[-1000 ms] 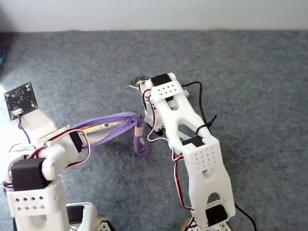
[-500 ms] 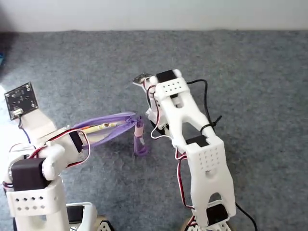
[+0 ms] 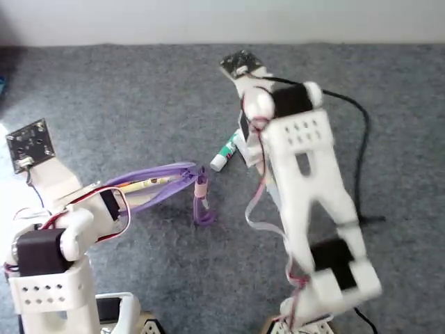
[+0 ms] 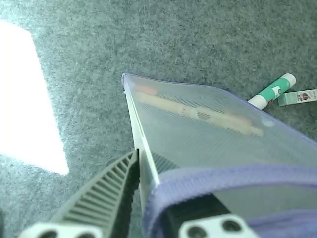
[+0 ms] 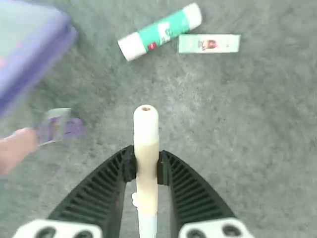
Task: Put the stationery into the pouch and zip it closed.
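Since a second ago my right arm (image 3: 306,181) has swung up and away from the pouch's mouth, uncovering a green-and-white glue stick (image 3: 224,154) that lies on the grey carpet (image 3: 104,90). My left arm and the pouch (image 3: 149,184) have not shifted.

My right gripper (image 5: 146,156) is clamped on a cream-coloured pen (image 5: 146,124), which stands out past the fingertips with its blunt end forward, above the carpet. Beyond it the glue stick (image 5: 159,31) lies just beside a small pale-green rectangular packet (image 5: 209,43), the two nearly end to end. I cannot tell whether they touch.

My left gripper (image 4: 147,184) is closed on the white edge of the translucent, purple-trimmed pouch (image 4: 208,134), holding it tilted off the carpet. Inside the pouch lies a long cream pen with an orange end (image 4: 198,114). The purple zip strap (image 3: 201,202) with its pink bead hangs from the pouch's far end down to the carpet, near the glue stick but apart from it.
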